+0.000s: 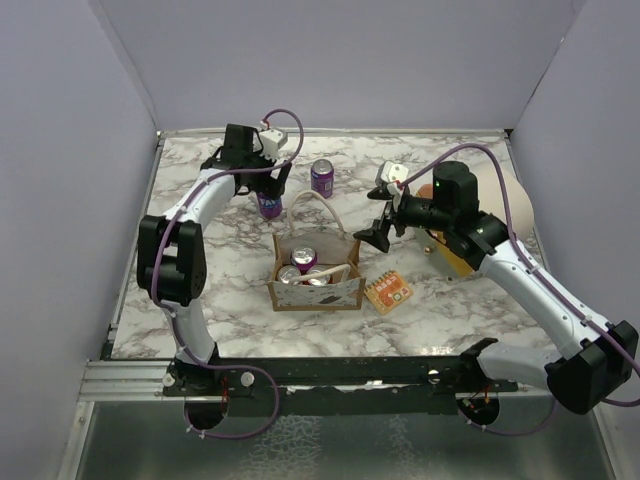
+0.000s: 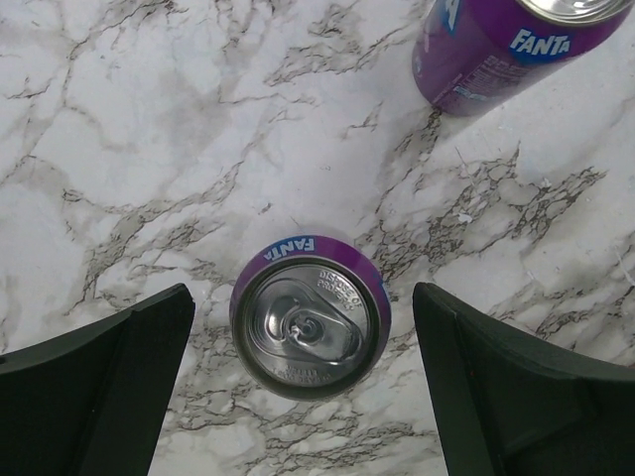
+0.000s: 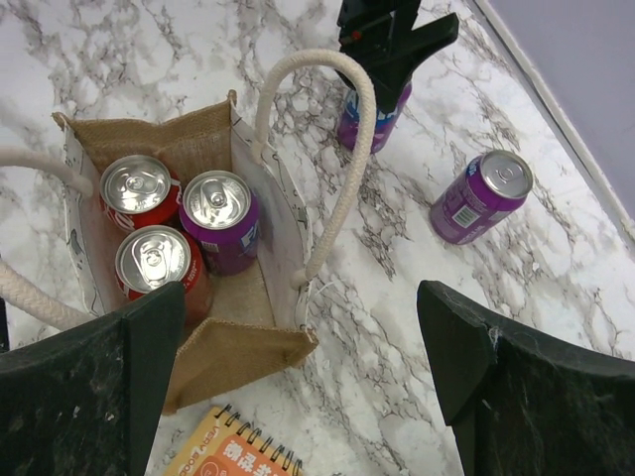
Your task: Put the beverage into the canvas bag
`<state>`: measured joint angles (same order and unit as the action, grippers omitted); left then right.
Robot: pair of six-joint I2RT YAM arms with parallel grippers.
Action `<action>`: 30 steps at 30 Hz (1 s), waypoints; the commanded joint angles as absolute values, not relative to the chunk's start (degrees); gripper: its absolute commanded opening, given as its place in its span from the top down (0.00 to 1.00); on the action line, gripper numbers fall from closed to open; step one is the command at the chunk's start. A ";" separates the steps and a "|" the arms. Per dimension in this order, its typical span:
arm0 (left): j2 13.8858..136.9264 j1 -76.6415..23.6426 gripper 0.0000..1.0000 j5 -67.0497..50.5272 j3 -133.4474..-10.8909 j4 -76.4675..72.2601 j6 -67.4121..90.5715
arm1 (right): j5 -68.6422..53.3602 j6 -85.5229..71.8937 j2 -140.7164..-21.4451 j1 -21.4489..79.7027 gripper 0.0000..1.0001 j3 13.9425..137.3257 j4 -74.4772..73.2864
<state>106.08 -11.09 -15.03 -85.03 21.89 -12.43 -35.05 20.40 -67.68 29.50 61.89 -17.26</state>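
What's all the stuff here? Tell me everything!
canvas bag: 1, tan-brown, table centre
red cans: 2, red, inside the bag
purple can: 1, purple, inside the bag
purple Fanta cans: 2, purple, standing beyond the bag
orange spiral pad: 1, orange, right of the bag
tan round thing: 1, tan, far right, partly hidden
table: 1, white-grey marble
left gripper: black, open around one Fanta can
right gripper: black, open, beside the bag
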 commanded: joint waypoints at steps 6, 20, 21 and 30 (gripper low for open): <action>109.69 -10.90 0.23 -13.52 -88.71 25.00 -9.60 | -37.39 20.21 -66.40 29.03 0.00 60.17 -14.07; 109.85 -10.90 0.53 -15.05 -89.25 26.01 -8.98 | -38.46 21.44 -67.05 29.00 0.00 59.29 -14.18; 109.26 -10.89 0.57 -14.71 -89.10 25.92 -9.36 | -38.49 21.71 -67.30 29.00 0.00 59.37 -14.63; 100.26 -10.89 0.98 -11.69 -87.03 26.52 -14.32 | -39.02 19.15 -72.40 29.17 0.05 60.97 -21.03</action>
